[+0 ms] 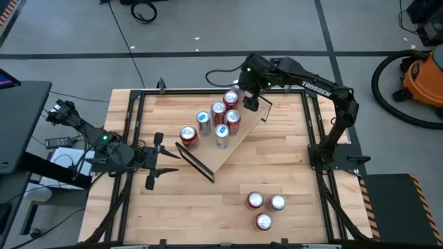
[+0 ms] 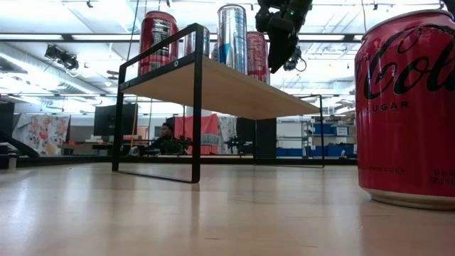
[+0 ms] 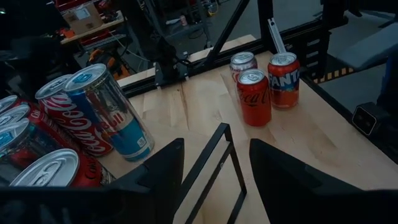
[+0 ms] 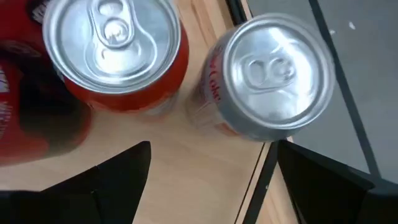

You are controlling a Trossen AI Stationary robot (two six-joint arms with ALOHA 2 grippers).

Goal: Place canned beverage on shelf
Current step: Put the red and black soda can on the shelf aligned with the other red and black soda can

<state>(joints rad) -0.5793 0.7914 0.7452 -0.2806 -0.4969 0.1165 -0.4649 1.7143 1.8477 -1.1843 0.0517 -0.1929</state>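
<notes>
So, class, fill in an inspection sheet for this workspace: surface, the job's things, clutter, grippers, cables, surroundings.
Surface: slatted wooden tabletop, bare in places.
Job's things: shelf set at an angle, seven cans standing on it; three cans waiting on the tabletop.
Clutter: nothing seen.
Grippers: right gripper open, empty, above the shelf's far end; left gripper open, empty, at the table's left edge.
Cables: black cable on the floor.
Surroundings: orange vacuum, grey floor.

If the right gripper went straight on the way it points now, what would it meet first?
Probably the silver-and-red can at the light-wood shelf's far end: the open right gripper points down just above it, beside a red can. Depth is uncertain.
</notes>
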